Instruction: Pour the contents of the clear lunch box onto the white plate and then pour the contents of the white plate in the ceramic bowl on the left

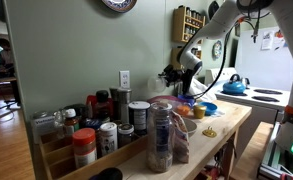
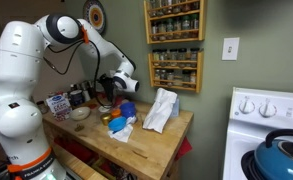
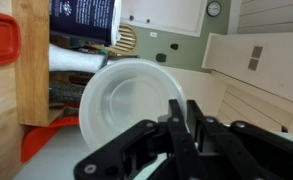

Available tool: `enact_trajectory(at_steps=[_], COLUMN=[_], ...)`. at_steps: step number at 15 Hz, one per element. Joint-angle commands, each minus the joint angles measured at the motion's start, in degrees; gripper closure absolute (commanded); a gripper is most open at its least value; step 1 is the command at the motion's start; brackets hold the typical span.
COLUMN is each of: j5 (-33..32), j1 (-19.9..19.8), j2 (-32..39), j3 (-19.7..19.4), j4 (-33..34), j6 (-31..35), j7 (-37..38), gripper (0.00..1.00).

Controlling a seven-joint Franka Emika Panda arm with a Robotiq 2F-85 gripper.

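In the wrist view my gripper (image 3: 183, 108) is shut on the rim of the white plate (image 3: 121, 95), which stands tilted with its inside facing the camera and looks empty. In both exterior views the gripper (image 2: 110, 90) (image 1: 179, 78) hangs over the far end of the wooden counter. A pale ceramic bowl (image 2: 81, 113) sits on the counter just below and beside the gripper. I cannot make out the clear lunch box with certainty among the blue items (image 2: 121, 120).
A white bag (image 2: 161, 110) lies on the butcher-block counter (image 2: 146, 150). A blue bowl (image 1: 208, 108) and yellow bits (image 1: 209, 131) sit near its edge. Spice jars (image 1: 106, 135) crowd the near end. A red lid (image 3: 1, 40) lies beside a wooden board (image 3: 31, 70).
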Motion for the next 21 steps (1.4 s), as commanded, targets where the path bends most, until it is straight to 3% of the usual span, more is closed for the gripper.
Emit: enact_trajectory(at_steps=[1, 7, 8, 9, 13, 14, 18, 21], j5=[-3.3, -8.1, -9.3, -7.3, -8.3, -8.3, -13.5, -22.7], j1=[3.3, 6.3, 6.3, 4.9, 5.4, 5.4, 9.7, 12.3], j2=[-8.6, -15.8, -16.0, -13.5, -14.9, -14.9, -15.5, -13.5], j3=[-0.1, 3.0, 3.5, 3.8, 4.4, 4.4, 7.5, 10.2], j4=[-5.8, -8.0, -7.6, -5.8, -6.1, -6.2, -3.5, 0.1], j6=[10.0, 25.6, 26.6, 23.6, 25.5, 25.6, 41.2, 49.6], j7=[7.3, 23.5, 25.1, 21.2, 24.0, 24.0, 33.9, 44.8], gripper=[0.97, 0.97, 0.97, 0.88, 0.88, 0.97, 0.97, 0.97])
